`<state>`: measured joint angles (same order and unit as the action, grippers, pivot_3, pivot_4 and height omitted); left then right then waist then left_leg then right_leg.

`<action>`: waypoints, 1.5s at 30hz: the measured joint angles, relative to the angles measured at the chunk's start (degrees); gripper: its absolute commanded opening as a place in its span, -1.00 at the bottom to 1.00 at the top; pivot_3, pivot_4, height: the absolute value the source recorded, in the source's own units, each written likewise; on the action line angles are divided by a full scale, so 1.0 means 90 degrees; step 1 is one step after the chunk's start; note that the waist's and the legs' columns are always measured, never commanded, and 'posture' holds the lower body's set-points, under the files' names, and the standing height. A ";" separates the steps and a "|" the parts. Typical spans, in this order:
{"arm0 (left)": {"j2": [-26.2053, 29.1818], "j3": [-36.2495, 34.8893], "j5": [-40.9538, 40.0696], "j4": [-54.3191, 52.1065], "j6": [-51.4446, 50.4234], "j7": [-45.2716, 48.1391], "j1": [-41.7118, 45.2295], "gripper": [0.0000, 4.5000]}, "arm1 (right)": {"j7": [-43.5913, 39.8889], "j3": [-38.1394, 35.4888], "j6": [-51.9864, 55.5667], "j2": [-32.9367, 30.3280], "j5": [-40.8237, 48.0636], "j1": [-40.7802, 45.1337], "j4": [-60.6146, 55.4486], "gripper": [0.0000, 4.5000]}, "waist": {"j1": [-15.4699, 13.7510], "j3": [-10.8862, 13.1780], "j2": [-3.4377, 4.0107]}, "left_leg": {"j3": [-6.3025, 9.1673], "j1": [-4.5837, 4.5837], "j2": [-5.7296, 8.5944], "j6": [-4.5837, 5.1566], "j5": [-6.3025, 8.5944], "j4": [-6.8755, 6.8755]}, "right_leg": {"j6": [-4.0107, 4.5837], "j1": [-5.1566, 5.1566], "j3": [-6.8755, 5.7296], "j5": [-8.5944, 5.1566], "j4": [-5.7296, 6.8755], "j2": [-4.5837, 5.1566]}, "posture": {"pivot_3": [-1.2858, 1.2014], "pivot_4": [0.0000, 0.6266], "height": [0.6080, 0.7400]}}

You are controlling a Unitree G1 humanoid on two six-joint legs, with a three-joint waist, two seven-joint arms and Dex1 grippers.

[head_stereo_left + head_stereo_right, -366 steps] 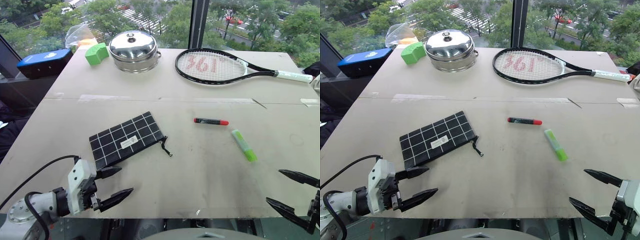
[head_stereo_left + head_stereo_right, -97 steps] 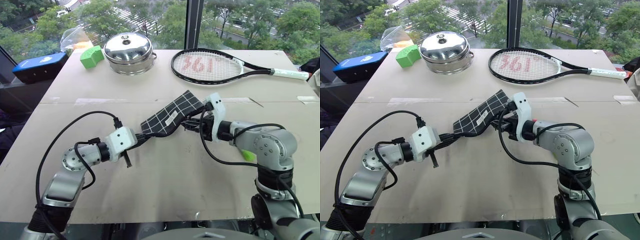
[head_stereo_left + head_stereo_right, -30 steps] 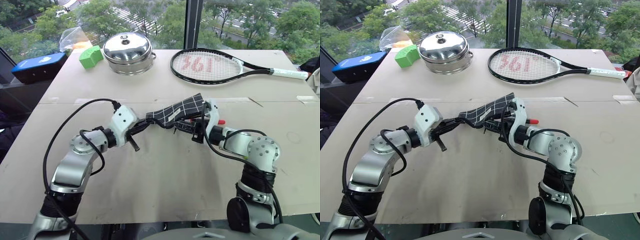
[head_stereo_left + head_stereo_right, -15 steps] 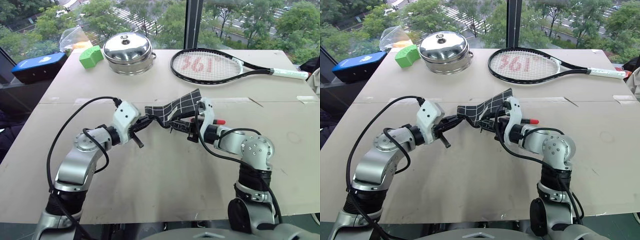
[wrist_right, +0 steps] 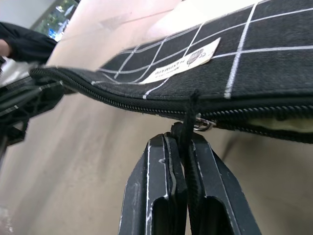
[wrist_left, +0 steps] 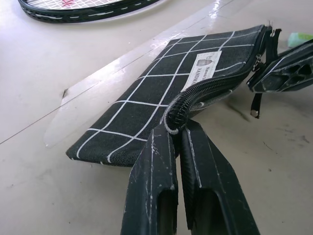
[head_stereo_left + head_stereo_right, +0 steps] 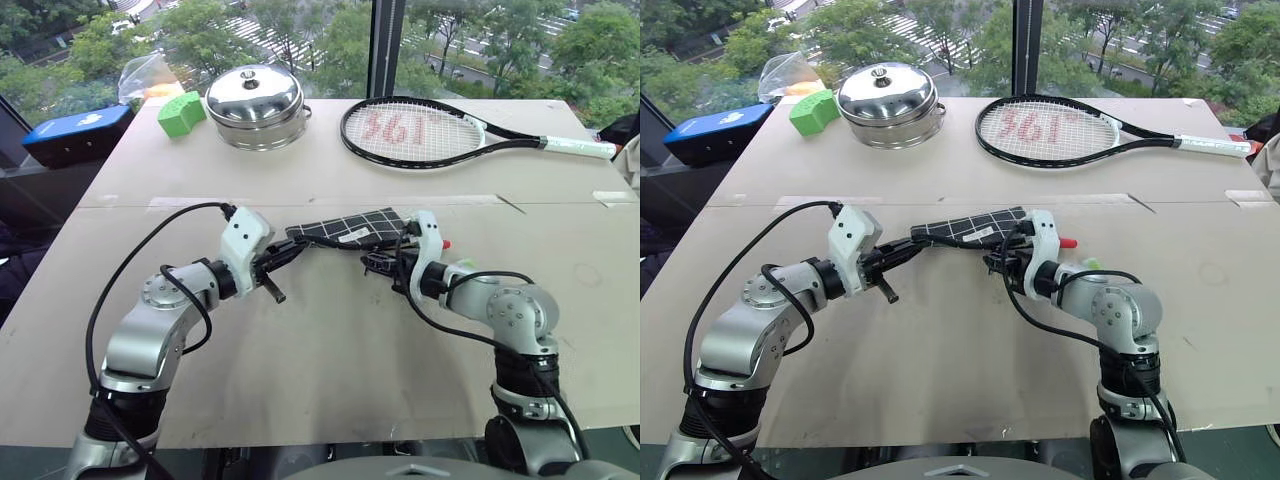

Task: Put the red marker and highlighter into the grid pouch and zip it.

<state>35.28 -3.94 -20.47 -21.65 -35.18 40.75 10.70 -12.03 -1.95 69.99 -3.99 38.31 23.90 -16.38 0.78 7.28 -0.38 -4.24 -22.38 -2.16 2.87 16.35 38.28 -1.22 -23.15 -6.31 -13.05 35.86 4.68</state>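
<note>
The grid pouch (image 7: 352, 226) hangs almost flat just above the table, stretched between both grippers. My left gripper (image 6: 174, 131) is shut on the pouch's zipper-end corner. My right gripper (image 5: 186, 138) is shut on the dark pull cord (image 5: 192, 108), with the zipper pull right at its fingertips. Tan lining (image 5: 279, 123) shows in a short gap of the zipper beside the pull. Behind my right hand, the red marker's (image 7: 445, 243) red tip and a bit of the green highlighter (image 7: 1091, 263) peek out on the table.
A tennis racket (image 7: 430, 132), a steel lidded pot (image 7: 256, 104) and a green block (image 7: 180, 112) lie at the far side of the table. A blue box (image 7: 80, 132) sits off its far left corner. Bare table (image 7: 330, 370) lies in front of the arms.
The pouch, tilted up half a second ago, has come down flatter toward the table. My right gripper sank a little to the right with the cord; the left hand only rolled.
</note>
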 measured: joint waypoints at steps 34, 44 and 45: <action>-0.0260 0.0016 -0.0251 -0.0341 -0.0910 -0.0821 0.0265 -1.00 | -0.1395 0.1947 -0.1376 -0.0434 -0.1066 0.1142 -0.0097 -0.96 | -0.0031 0.0012 -0.0037 | 0.0007 0.0002 0.0001 -0.0014 -0.0008 0.0004 | 0.0002 0.0002 0.0000 0.0001 0.0001 0.0000 | 0.03 -0.52 1.00; -0.0220 0.0231 -0.0194 -0.0536 -0.0637 -0.0737 0.0043 -1.00 | -0.1194 0.2278 -0.1819 -0.0193 -0.1699 0.1143 0.0441 -0.96 | -0.0002 0.0015 -0.0037 | 0.0006 0.0004 -0.0003 -0.0017 -0.0010 0.0001 | 0.0002 0.0000 0.0001 0.0001 0.0002 -0.0003 | 0.03 -0.52 1.00; -0.0199 0.0233 -0.0194 -0.0552 -0.0552 -0.0672 -0.0019 -1.00 | -0.1059 0.2266 -0.1831 -0.0146 -0.1810 0.1144 0.0556 -0.96 | 0.0000 0.0015 -0.0036 | 0.0006 0.0004 -0.0003 -0.0017 -0.0010 0.0001 | 0.0002 0.0000 0.0001 0.0001 0.0003 -0.0002 | 0.03 -0.52 1.00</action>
<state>33.49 -1.84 -22.21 -26.62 -40.15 34.70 10.53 -21.55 18.45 53.51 -5.30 22.02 34.20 -11.38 0.77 7.41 -0.71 -4.18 -22.35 -2.19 2.72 16.26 38.29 -1.20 -23.15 -6.30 -13.05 35.88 4.66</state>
